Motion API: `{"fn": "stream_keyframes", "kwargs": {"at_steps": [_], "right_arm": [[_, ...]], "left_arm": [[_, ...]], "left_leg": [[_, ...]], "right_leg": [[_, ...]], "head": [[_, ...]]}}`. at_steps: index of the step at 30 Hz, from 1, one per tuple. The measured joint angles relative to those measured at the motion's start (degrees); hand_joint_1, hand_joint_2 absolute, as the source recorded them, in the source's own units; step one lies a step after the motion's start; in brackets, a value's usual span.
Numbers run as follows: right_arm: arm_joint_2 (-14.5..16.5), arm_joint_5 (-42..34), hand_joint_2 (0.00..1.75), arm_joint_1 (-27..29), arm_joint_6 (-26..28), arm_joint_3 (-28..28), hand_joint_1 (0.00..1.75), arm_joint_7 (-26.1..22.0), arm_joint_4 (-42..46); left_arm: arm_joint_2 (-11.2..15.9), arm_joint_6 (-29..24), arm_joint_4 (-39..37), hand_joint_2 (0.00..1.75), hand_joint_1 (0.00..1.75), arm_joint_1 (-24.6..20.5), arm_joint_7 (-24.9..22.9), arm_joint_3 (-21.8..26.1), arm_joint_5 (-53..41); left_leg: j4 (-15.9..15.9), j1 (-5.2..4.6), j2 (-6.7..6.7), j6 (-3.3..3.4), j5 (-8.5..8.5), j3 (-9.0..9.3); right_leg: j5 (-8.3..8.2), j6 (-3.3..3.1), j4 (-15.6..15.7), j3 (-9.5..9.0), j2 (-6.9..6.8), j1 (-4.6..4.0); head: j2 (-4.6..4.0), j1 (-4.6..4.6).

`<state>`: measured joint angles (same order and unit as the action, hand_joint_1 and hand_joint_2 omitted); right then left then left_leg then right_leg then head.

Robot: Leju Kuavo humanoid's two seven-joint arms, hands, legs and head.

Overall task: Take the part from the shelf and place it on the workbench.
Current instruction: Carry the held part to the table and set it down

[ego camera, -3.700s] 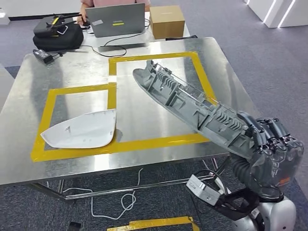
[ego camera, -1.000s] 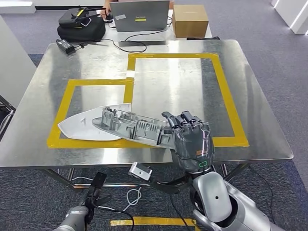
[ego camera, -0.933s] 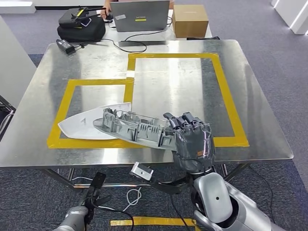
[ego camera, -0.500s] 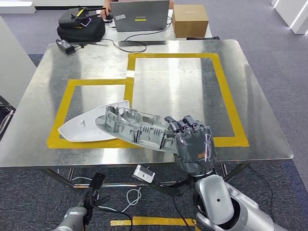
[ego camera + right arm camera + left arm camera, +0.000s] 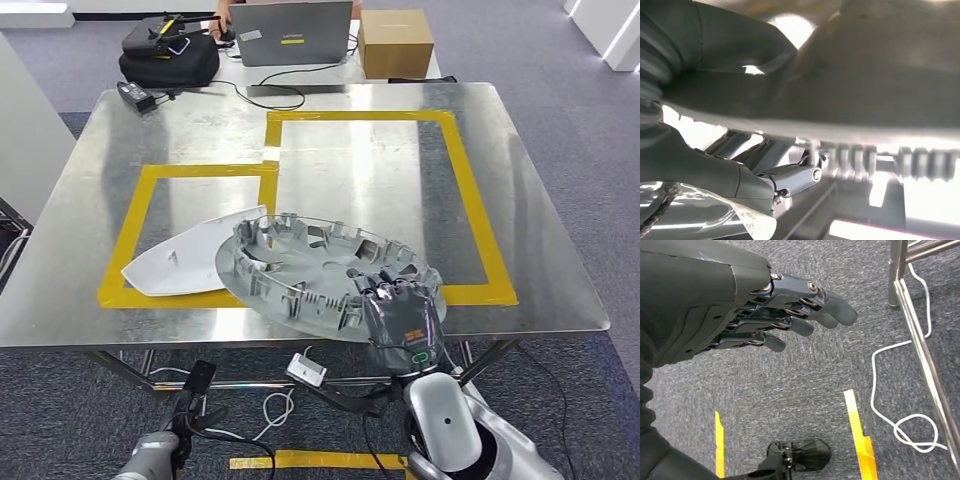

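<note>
A round grey ribbed part (image 5: 302,265) hangs over the front edge of the steel workbench (image 5: 189,130), its ribbed inner face turned up. My right hand (image 5: 400,315) grips its near rim, and that rim (image 5: 866,90) crosses close in front of my right wrist view, above my right hand's fingers (image 5: 791,177). The part overlaps the broad right end of a white curved panel (image 5: 185,262) lying in the left yellow-taped frame (image 5: 128,225). My left hand (image 5: 764,315) hangs low beside the bench with its fingers extended over the carpet, holding nothing.
A larger yellow-taped frame (image 5: 464,180) marks the bench's right half. At the back sit a laptop (image 5: 290,32), a cardboard box (image 5: 395,42) and a black bag (image 5: 167,55). Bench legs (image 5: 919,355) and a white cable (image 5: 900,425) lie on the floor.
The part in my right hand has rolled from edge-on to nearly flat, ribbed face up, staying over the bench's front edge. Since 3.7 s ago the camera view has shifted.
</note>
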<state>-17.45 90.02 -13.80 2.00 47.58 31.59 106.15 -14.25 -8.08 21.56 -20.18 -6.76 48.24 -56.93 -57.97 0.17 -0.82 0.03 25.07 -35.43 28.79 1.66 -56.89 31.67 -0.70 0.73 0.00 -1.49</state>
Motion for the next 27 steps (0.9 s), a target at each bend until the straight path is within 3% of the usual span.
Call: {"fn": "stream_keyframes", "kwargs": {"at_steps": [4,11,27], "right_arm": [[4.4,0.0,1.75,5.5,-1.4,-11.7,1.75,-4.8,-6.2],[8.0,0.2,1.75,9.2,-1.4,-24.8,1.75,-4.9,-13.2],[9.8,0.4,1.75,8.6,-1.3,-29.3,1.75,-4.3,-14.1]], "left_arm": [[0.3,0.0,0.0,1.75,0.0,0.3,-0.8,-1.3,1.1],[0.5,-0.1,0.1,1.75,0.0,0.5,-1.5,-3.5,1.7],[0.3,-1.1,0.6,1.75,0.0,1.0,-3.7,-7.3,1.1]], "left_leg": [[0.0,0.0,-0.01,0.01,-0.01,0.0],[0.0,-0.02,-0.01,0.06,-0.04,0.0],[0.0,-0.01,-0.01,0.06,-0.05,0.03]], "right_leg": [[0.0,0.0,0.0,-0.01,-0.07,0.0],[-0.01,0.01,0.0,-0.03,-0.08,0.03],[-0.01,0.01,0.0,-0.06,-0.07,0.01]], "head": [[0.0,-0.03],[0.0,-0.01],[0.0,0.0]]}}
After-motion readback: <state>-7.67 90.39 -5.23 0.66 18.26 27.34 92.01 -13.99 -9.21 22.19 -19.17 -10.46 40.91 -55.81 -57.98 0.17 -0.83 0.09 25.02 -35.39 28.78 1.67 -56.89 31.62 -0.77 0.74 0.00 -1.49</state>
